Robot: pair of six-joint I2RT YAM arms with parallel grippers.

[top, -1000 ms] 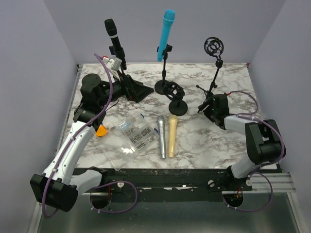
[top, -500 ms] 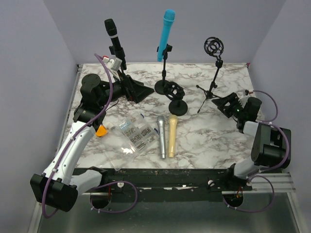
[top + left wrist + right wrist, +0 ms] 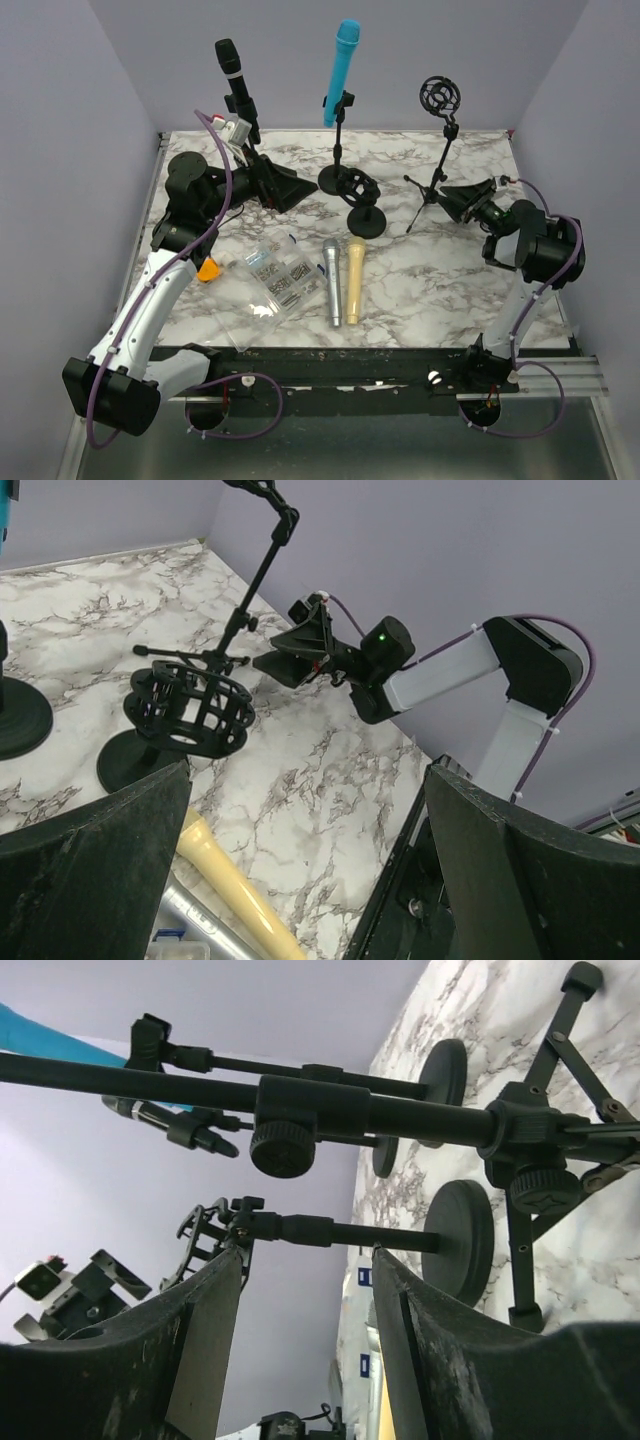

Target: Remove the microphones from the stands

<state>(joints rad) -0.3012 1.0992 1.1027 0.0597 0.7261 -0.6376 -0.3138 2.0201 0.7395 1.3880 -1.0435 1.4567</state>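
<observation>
A black microphone (image 3: 232, 75) stands upright in a stand at the back left. A blue microphone (image 3: 343, 70) sits in a clip on a round-based stand (image 3: 335, 180) at the back middle. My left gripper (image 3: 280, 187) hovers open and empty high in front of the black microphone's stand, whose base is hidden. In the left wrist view the left gripper (image 3: 300, 880) holds nothing between its fingers. My right gripper (image 3: 462, 200) is open and empty just right of the tripod stand (image 3: 432, 190). In its own view the right gripper (image 3: 305, 1340) faces the tripod's pole (image 3: 400, 1115).
The tripod carries an empty shock mount (image 3: 440, 95). A short stand with an empty shock mount (image 3: 364, 205) stands mid-table. A silver microphone (image 3: 331, 283) and a gold microphone (image 3: 354, 280) lie side by side near the front, beside a clear plastic box (image 3: 270, 280) and an orange piece (image 3: 208, 270).
My right arm swung out to the right from beside the tripod's feet, then turned its gripper back toward the tripod, higher up. The left arm has stayed still.
</observation>
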